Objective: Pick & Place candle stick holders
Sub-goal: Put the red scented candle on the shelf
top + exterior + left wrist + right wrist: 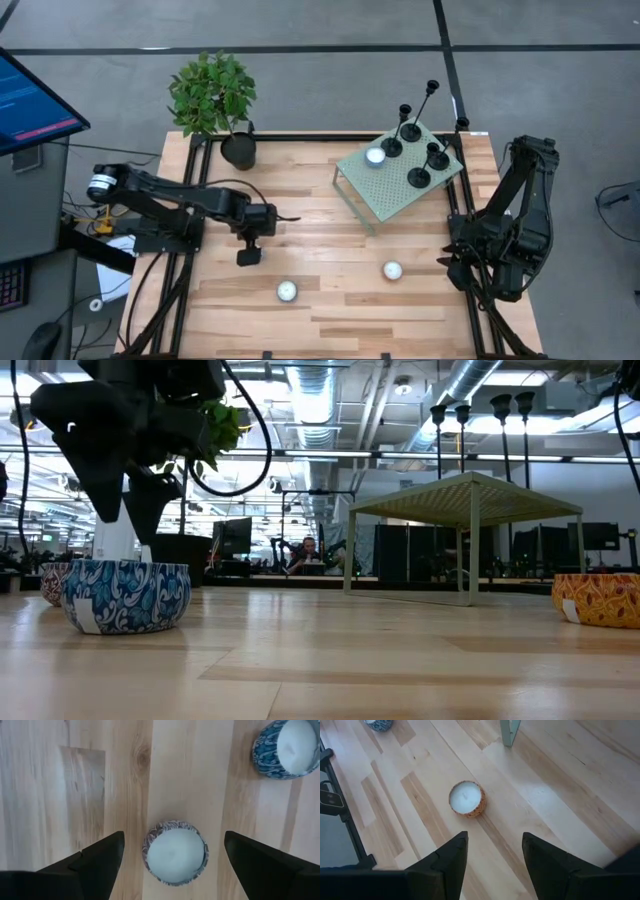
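Left gripper (170,855) hangs wide open over a purple-brown-patterned tealight candle (175,853), touching nothing. Right gripper (494,855) waits at the table's right edge, parted, empty. Candle stick holders (413,150) stand on the green rack (385,195).

Both arms are matte black with chunky joints, the left arm (170,195) trailing a looping black cable.

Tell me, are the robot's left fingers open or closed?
Open. The left gripper hovers over a white candle on the table, with wide gaps between each dark finger and the candle.
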Controlling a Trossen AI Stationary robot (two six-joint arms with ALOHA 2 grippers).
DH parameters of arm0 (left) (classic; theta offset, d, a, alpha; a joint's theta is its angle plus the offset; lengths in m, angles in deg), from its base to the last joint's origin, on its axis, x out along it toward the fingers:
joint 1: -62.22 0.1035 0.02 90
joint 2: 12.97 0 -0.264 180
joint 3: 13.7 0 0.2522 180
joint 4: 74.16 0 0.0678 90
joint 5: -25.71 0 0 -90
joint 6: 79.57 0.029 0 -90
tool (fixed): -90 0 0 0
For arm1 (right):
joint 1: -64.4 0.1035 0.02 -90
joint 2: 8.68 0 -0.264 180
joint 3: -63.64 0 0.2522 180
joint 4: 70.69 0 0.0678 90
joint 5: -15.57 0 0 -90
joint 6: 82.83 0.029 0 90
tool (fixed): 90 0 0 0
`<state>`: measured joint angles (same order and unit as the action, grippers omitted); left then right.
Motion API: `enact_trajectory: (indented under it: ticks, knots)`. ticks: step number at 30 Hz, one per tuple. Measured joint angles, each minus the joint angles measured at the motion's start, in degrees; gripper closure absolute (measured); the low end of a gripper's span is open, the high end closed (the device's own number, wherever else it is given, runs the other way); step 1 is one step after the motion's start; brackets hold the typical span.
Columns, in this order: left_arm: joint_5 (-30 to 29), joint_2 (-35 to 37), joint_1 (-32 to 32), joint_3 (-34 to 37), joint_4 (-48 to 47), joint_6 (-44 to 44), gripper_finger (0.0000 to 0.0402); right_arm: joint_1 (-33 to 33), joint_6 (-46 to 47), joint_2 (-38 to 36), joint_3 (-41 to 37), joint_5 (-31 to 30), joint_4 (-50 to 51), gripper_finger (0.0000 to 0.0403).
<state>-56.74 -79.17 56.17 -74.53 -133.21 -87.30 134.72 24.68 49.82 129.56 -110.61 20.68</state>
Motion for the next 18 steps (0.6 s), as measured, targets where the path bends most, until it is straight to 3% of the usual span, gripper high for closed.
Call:
enact_trajectory:
  ticks: [18]
  knots:
    - [0.22,0.93,-3.63,8.02,10.24,-2.18,0.0057,0.00,0.52,0.00,0.00,-0.03,-0.22,0.0223]
